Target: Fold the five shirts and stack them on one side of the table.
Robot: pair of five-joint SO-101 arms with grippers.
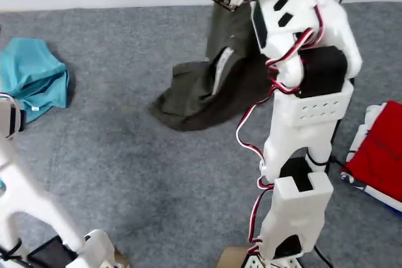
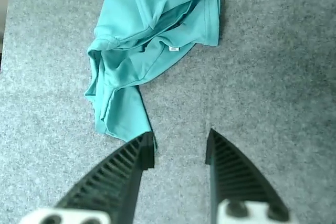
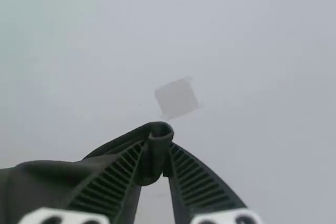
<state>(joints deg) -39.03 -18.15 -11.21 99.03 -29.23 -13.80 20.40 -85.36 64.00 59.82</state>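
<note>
Teal shirt (image 1: 34, 76): crumpled, unfolded, at the left edge of the bench (image 1: 144, 180); left end effector (image 2: 179, 140) hovers just beside its hem, jaws parted and empty, likely poised to take it. Olive shirt (image 1: 207, 92): centre rear, rumpled, one end held off the bench by the right end effector (image 3: 156, 148), pinched on a dark fold, probably to spread it. Red shirt (image 1: 384, 149): apparently folded, at the right edge, likely the stack's start.

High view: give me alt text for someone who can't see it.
The right arm holds one end of an olive shirt up above a grey table, the rest of it bunched on the surface. A crumpled teal shirt lies at the left edge, a red shirt at the right edge.
</note>
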